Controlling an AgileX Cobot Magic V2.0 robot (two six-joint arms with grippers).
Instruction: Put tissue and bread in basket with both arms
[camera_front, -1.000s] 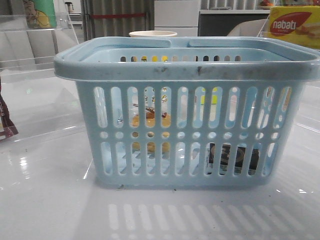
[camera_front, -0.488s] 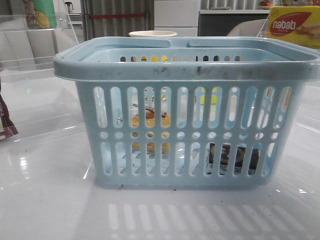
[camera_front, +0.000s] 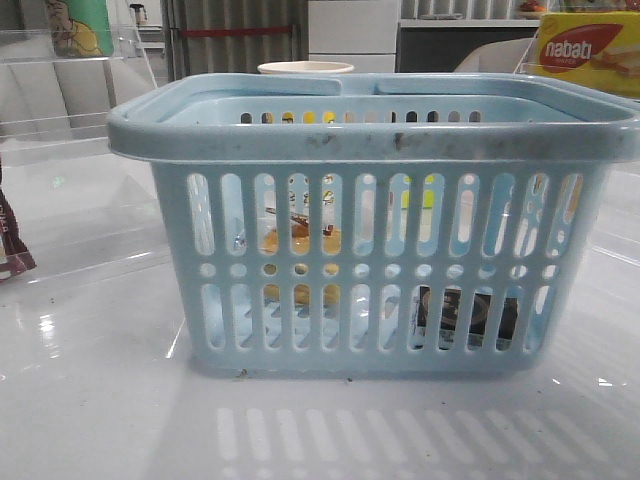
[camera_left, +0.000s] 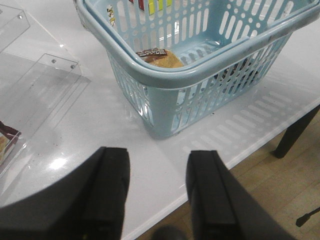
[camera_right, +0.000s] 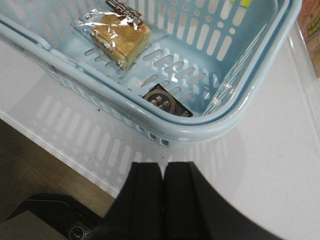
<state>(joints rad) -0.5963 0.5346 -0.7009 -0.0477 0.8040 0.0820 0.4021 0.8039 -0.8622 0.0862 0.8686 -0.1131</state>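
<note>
The light-blue basket (camera_front: 370, 140) stands in the middle of the white table. The bread (camera_right: 120, 37) in its clear packet lies on the basket floor, and it shows through the slots in the front view (camera_front: 300, 240) and in the left wrist view (camera_left: 162, 57). The black tissue pack (camera_right: 165, 102) lies in a basket corner, seen through the slots in the front view (camera_front: 465, 315). My left gripper (camera_left: 157, 167) is open and empty over the table's front edge. My right gripper (camera_right: 162, 172) is shut and empty, outside the basket near its corner. Neither gripper shows in the front view.
A yellow-red nabati box (camera_front: 590, 50) stands at the back right. A dark snack bag (camera_front: 12, 245) lies at the far left. Clear acrylic stands (camera_left: 45, 85) sit left of the basket. A pale cup rim (camera_front: 305, 68) shows behind the basket. The table edge (camera_left: 250, 147) is close to both grippers.
</note>
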